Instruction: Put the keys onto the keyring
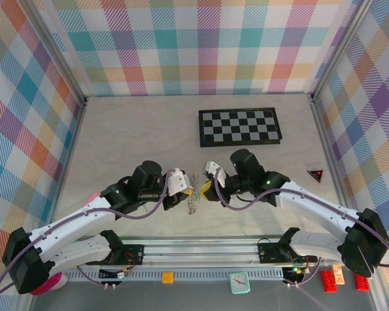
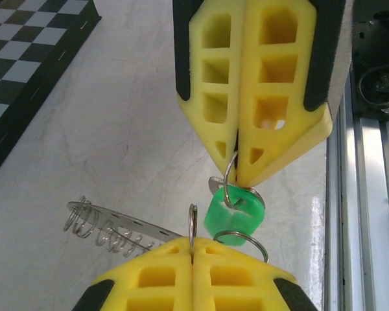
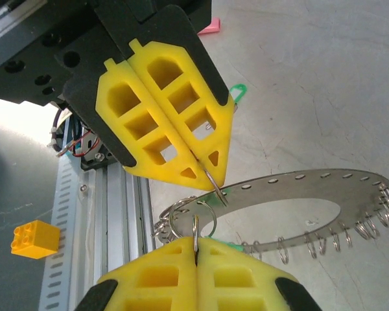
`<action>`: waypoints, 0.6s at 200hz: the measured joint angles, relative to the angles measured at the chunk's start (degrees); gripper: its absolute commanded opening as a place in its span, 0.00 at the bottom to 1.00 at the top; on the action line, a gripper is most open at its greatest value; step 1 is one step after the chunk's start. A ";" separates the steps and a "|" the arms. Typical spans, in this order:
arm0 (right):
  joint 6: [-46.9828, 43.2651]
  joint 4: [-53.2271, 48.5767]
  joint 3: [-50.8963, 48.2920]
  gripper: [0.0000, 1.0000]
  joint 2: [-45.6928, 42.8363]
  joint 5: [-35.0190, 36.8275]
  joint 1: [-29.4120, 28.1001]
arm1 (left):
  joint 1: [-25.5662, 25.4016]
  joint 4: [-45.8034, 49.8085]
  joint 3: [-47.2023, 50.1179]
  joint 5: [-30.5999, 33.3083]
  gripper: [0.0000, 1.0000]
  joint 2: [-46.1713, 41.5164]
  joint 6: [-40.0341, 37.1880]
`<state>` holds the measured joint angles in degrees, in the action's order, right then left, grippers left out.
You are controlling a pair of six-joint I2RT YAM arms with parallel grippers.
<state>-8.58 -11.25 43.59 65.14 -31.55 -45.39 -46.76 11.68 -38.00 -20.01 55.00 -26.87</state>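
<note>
A black-and-white checkerboard (image 1: pixel 240 127) lies far on the table (image 1: pixel 136 129), a red triangle (image 1: pixel 316 174) near its right corner.

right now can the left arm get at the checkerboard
Probably not yet: the left pincer is shut on a small ring and must let go first; the table towards the checkerboard looks free.

a lab test cell: plaid cloth walls (image 1: pixel 26 97), aluminium rail (image 1: pixel 201 249), marble-look table (image 1: pixel 136 129).
</note>
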 measured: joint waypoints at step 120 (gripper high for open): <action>6.80 4.76 0.00 0.00 3.50 3.41 -1.14 | -0.09 -0.92 0.37 1.53 0.00 0.39 -0.68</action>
<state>-1.78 -6.48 43.59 68.64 -28.14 -46.52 -46.85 10.76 -37.63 -18.48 55.40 -27.55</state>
